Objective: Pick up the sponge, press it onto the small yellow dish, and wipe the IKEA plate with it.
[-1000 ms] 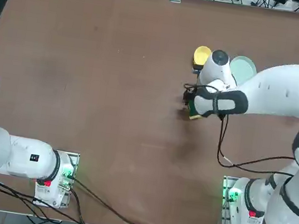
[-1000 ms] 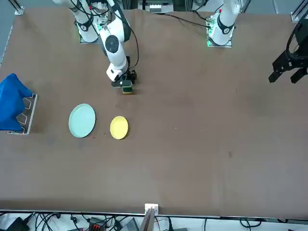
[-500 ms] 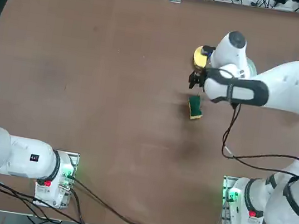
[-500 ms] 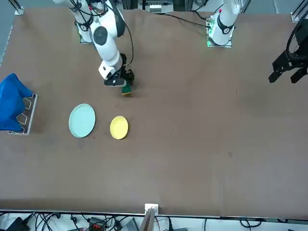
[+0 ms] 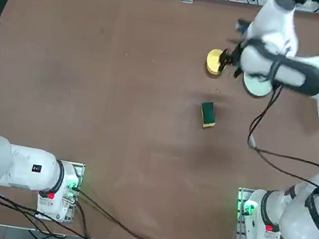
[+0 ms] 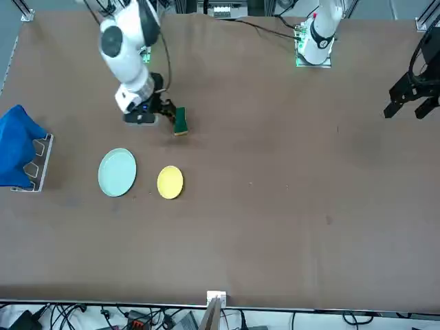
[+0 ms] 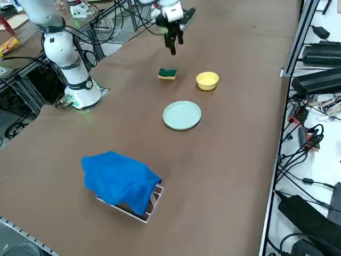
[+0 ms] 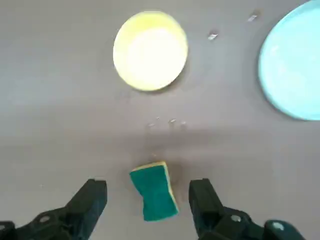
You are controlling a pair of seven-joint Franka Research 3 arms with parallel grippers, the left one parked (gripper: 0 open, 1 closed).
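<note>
Wrist view shows the sponge [image 8: 153, 191] lying flat on the surface [image 8: 60, 125] between my two fingers [image 8: 87, 202], green face up with a yellow edge showing. It sits below them with clear brown surface showing on both sides, so I touch nothing. My fingers are spread wide and empty. The sponge's long axis runs roughly along the line from my wrist toward the yellow dish [image 8: 150, 50], which puts its narrow width across my opening.

From overhead, the sponge [image 5: 208, 114] lies on the surface apart from both dishes, on the side of the yellow dish [image 5: 214, 61] nearer my base. My right gripper [image 5: 233, 53] hangs raised, roughly over the sponge, with the yellow dish and the plate [image 5: 257, 85] set off from it. The side view agrees: my gripper [image 7: 172, 38] is well up in the air, the sponge [image 7: 168, 73] on the surface just beside the yellow dish [image 7: 207, 80], and the plate [image 7: 182, 115] a little further from the sponge than the dish.

My judgement: this fits either a sponge waiting to be gripped or one set down after wiping, and I cannot tell which from how things lie. No smear or mark that I can make out on the plate settles it.
</note>
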